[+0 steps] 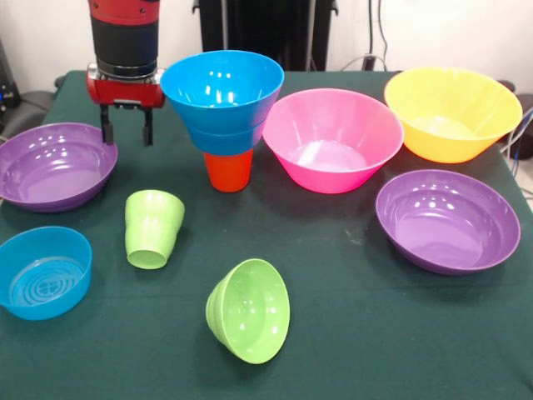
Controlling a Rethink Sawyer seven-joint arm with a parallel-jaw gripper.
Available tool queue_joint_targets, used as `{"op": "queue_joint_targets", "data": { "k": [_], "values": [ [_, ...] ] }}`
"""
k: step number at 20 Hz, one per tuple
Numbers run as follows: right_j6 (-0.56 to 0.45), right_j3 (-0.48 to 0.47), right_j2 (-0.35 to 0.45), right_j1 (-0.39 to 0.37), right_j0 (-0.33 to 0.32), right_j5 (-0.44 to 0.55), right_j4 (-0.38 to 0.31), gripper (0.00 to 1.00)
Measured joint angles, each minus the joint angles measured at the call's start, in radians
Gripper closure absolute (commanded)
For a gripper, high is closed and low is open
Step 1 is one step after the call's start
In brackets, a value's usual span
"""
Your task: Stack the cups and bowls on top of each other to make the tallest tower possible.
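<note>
The tower (222,100) stands at the back centre: an orange cup (227,170) upright as base, with two blue bowls nested on it. My gripper (127,132) hangs open and empty just left of the tower, above the right rim of a purple bowl (52,165). A lime green cup (151,227) lies on its side in front of it. A small lime green bowl (249,310) lies on its side near the front. A pink bowl (331,138), a yellow-orange bowl (450,112), a second purple bowl (447,219) and a third blue bowl (43,272) stand apart.
Everything sits on a dark green table cloth (350,333). The table's left edge runs close to the blue and purple bowls. Dark equipment and cables (266,25) stand behind the table.
</note>
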Motion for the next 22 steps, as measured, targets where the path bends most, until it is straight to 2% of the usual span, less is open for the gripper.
{"op": "queue_joint_targets", "data": {
  "k": [7,16,22],
  "values": [
    [0.0,0.0,0.042,-0.001,-0.035,0.0,-0.025,0.0],
    [0.0,-0.005,0.085,-0.001,-0.074,0.0,-0.026,0.0],
    [0.0,-0.026,0.101,0.006,-0.078,0.0,-0.051,0.0]
  ]
}}
